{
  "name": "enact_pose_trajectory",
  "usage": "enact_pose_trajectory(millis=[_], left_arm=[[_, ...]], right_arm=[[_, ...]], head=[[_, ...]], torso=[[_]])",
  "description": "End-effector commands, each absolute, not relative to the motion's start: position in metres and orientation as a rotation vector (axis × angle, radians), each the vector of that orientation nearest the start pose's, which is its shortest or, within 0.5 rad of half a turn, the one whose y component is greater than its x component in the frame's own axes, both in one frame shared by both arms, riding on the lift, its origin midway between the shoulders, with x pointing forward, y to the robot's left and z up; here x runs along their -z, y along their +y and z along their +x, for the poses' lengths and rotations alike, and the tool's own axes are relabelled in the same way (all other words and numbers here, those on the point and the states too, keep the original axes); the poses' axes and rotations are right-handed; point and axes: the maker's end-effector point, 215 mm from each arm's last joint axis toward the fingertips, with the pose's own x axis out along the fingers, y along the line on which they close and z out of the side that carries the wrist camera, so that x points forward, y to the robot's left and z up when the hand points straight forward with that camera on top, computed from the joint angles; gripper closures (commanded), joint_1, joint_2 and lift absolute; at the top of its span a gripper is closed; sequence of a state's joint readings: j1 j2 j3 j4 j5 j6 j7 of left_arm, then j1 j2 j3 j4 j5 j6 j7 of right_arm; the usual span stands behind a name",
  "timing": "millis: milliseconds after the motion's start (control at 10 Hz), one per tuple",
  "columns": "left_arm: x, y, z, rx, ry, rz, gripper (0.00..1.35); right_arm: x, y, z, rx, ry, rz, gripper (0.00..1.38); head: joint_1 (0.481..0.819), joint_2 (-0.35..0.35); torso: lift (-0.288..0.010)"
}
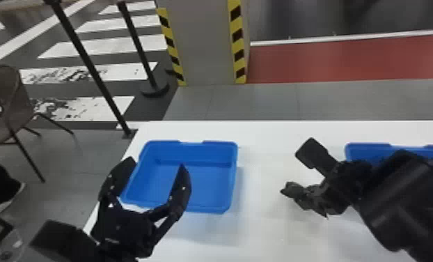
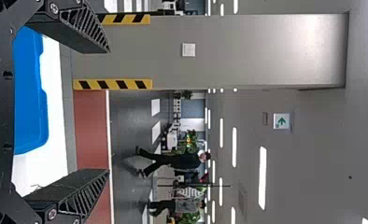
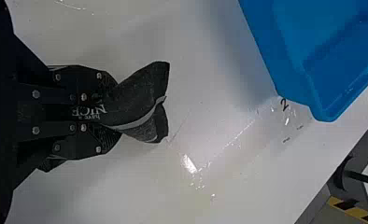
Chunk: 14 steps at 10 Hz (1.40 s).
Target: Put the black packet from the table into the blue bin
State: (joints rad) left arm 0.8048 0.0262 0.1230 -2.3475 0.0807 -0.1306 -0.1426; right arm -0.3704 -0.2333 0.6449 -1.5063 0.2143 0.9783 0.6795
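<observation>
Background: a grey pillar (image 1: 207, 41) with yellow-and-black edging stands beyond the white table (image 1: 261, 226), and a chair (image 1: 12, 101) is off to the left. On the table I record two blue containers, the left-hand bin (image 1: 205, 210) and the right-hand bin (image 1: 365, 150). The black packet (image 3: 147, 84) is in my right gripper (image 3: 114, 112), its fingers closed on one end, with the free end fanning out past the tips. In the head view the packet shows over the stretch of table between the two bins, inside neither. I judge it raised off the surface, though by how much I cannot tell. My left gripper (image 1: 156, 166) is parked by the left-hand bin, fingers spread wide, with nothing between them. Progress, as assessed: the pick appears complete and the placing is outstanding, so I put the job at about the halfway mark. Remaining items are carrying the packet over a rim, letting it go inside and backing the gripper out. The task names one blue bin and two are present; the right-hand one seems the likelier target, but I cannot confirm that. Noted risk: the loose end could catch on the rim if carried low.
</observation>
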Motion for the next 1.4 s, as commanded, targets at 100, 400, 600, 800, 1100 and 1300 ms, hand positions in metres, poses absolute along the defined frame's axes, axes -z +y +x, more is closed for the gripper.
enact_pose_trajectory(millis=[100,400,600,800,1100,1300], left_arm=[[0.252,0.253,0.363,0.072,-0.106,0.040,0.11],[0.250,0.253,0.362,0.072,-0.111,0.039,0.11],[0.250,0.255,0.360,0.070,-0.112,0.038,0.11],[0.251,0.256,0.359,0.068,-0.109,0.040,0.11],[0.251,0.255,0.359,0.071,-0.109,0.038,0.11],[0.251,0.254,0.360,0.071,-0.112,0.039,0.11]], right_arm=[[0.459,-0.049,0.523,-0.823,0.763,-0.498,1.16],[0.363,-0.127,0.541,-0.597,0.539,-0.365,1.16],[0.356,-0.233,0.530,-0.360,0.528,-0.330,1.16],[0.384,-0.313,0.508,-0.208,0.624,-0.324,1.16],[0.413,-0.335,0.496,-0.180,0.690,-0.331,0.24],[0.377,-0.322,0.485,-0.206,0.534,-0.370,0.09]], head=[[0.695,0.255],[0.695,0.226],[0.695,0.146],[0.695,0.046],[0.695,-0.095],[0.695,-0.105]], torso=[[-0.110],[-0.110],[-0.110],[-0.110],[-0.110],[-0.110]])
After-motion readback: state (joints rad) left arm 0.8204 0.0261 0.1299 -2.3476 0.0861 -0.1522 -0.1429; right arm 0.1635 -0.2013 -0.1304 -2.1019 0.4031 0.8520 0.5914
